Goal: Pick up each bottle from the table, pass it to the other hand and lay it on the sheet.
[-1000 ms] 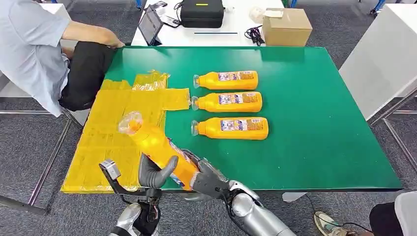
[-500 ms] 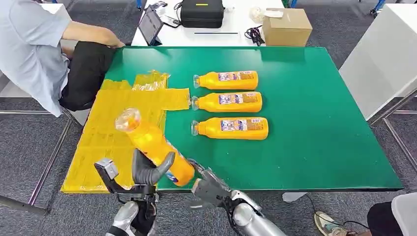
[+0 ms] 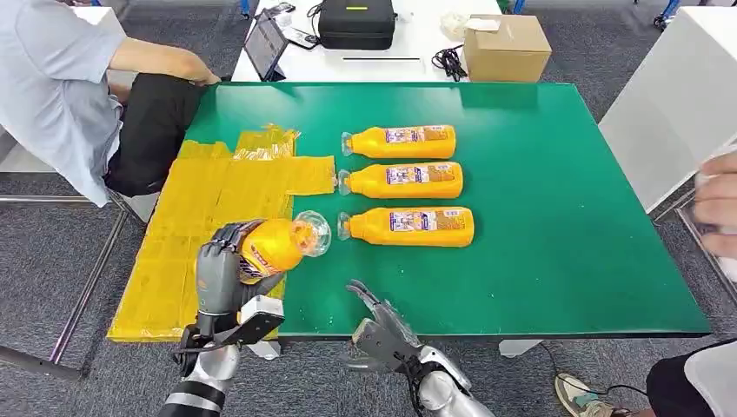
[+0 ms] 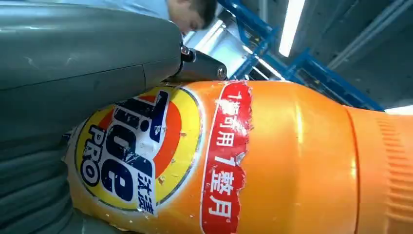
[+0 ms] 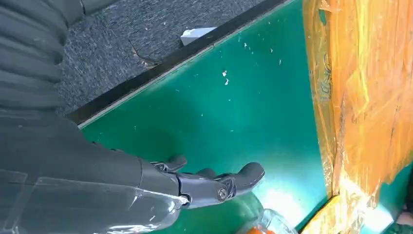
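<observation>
My left hand grips an orange bottle by its body, above the near right part of the yellow sheet; its clear cap points right. Up close, the bottle's label sits against the grey thumb. My right hand hangs open at the table's near edge, fingers spread over the green top and holding nothing. Three more orange bottles lie in a column on the table: far, middle and near, caps to the left.
A person sits at the table's far left corner. Another person's hand shows at the right edge. A white table behind holds a black case, a tablet and a cardboard box.
The bottle stayed in my left hand, which turned it so the cap now points right. My right hand dropped back to the table's near edge.
</observation>
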{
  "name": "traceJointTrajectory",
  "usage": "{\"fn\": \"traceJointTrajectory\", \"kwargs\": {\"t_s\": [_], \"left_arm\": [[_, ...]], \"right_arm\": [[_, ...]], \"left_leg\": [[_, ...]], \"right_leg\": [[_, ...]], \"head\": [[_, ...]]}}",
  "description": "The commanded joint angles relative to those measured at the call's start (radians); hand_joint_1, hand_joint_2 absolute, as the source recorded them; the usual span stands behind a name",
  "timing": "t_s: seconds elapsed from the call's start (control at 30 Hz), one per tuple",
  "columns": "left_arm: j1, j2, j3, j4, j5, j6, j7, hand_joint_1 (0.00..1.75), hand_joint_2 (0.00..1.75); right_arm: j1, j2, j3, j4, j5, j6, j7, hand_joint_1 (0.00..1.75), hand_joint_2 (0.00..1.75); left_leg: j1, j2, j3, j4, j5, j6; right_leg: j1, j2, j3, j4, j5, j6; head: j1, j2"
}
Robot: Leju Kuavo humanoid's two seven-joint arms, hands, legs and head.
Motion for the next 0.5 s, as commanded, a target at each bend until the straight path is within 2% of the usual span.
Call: {"fn": "traceJointTrajectory", "kwargs": {"t_s": [0.03, 0.07, 0.13, 0.23, 0.27, 0.3, 0.4, 0.43, 0.47, 0.5], "left_arm": [[-0.062, -0.046, 0.278, -0.03, -0.552, -0.002, 0.104, 1.75, 1.75], [-0.072, 0.01, 0.226, -0.027, -0.672, -0.002, 0.2, 1.75, 1.75], [-0.11, 0.104, 0.109, 0.055, -0.708, -0.002, 0.348, 1.75, 1.75], [-0.133, 0.138, 0.06, 0.113, -0.72, -0.002, 0.399, 1.75, 1.75], [-0.175, 0.171, 0.016, 0.212, -0.736, -0.002, 0.462, 1.75, 1.75], [-0.204, 0.231, -0.118, 0.271, -0.687, -0.002, 0.573, 1.75, 1.75], [-0.252, 0.242, -0.135, 0.392, -0.683, -0.002, 0.601, 1.75, 1.75], [-0.314, 0.244, -0.132, 0.548, -0.674, -0.002, 0.61, 1.75, 1.75], [-0.34, 0.246, -0.129, 0.606, -0.675, -0.002, 0.606, 1.75, 1.75], [-0.34, 0.246, -0.129, 0.606, -0.675, -0.002, 0.606, 1.75, 1.75]], "right_arm": [[0.003, 0.011, -0.069, 0.032, 0.003, 0.002, -0.003, 0.0, 1.75], [0.004, 0.012, -0.075, 0.033, 0.001, 0.004, -0.009, 0.0, 1.75], [-0.01, 0.018, -0.081, 0.049, 0.001, 0.013, -0.02, 0.0, 1.75], [-0.016, 0.02, -0.078, 0.056, 0.0, 0.017, -0.022, 0.0, 1.75], [-0.022, 0.026, -0.08, 0.059, 0.0, 0.019, -0.026, 0.0, 1.75], [-0.031, 0.036, -0.083, 0.078, -0.001, 0.022, -0.045, 0.0, 1.75], [-0.035, 0.04, -0.092, 0.074, 0.004, 0.026, -0.048, 0.0, 1.75], [-0.033, 0.043, -0.095, 0.066, 0.002, 0.026, -0.044, 0.0, 1.75], [-0.034, 0.047, -0.098, 0.067, 0.0, 0.029, -0.041, 0.0, 1.75], [-0.034, 0.047, -0.098, 0.067, 0.0, 0.029, -0.041, 0.0, 1.75]], "left_leg": [[0.001, 0.001, 0.001, 0.0, -0.001, -0.001], [0.002, 0.002, 0.002, 0.001, -0.002, -0.002], [0.002, 0.002, 0.003, 0.001, -0.002, -0.002], [0.002, 0.002, 0.003, -0.001, 0.0, -0.003], [0.001, -0.001, 0.003, -0.001, 0.0, -0.002], [0.001, -0.001, 0.003, -0.001, 0.001, -0.002], [0.002, -0.003, 0.004, -0.001, 0.0, -0.003], [0.002, -0.002, 0.003, -0.001, 0.001, -0.002], [0.001, 0.0, 0.003, -0.001, 0.001, -0.002], [0.002, 0.0, 0.005, -0.001, 0.0, -0.003]], "right_leg": [[0.001, 0.001, 0.001, 0.0, 0.0, -0.001], [0.002, 0.001, 0.003, 0.0, -0.001, -0.002], [0.002, 0.001, 0.004, 0.0, -0.001, -0.003], [0.002, 0.0, 0.003, -0.001, 0.0, -0.003], [0.001, -0.002, 0.003, -0.001, -0.001, -0.003], [0.001, -0.002, 0.003, -0.001, 0.0, -0.002], [0.002, -0.003, 0.005, 0.0, -0.001, -0.003], [0.001, -0.002, 0.004, 0.0, -0.001, -0.002], [0.001, 0.0, 0.003, 0.0, 0.0, -0.002], [0.002, -0.001, 0.005, -0.001, -0.001, -0.003]], "head": [[0.0, 0.0], [0.0, 0.0], [0.001, 0.0], [0.0, 0.0], [0.001, 0.0], [0.0, 0.0], [0.001, 0.0], [0.0, 0.0], [0.0, 0.0], [0.0, 0.0]]}}
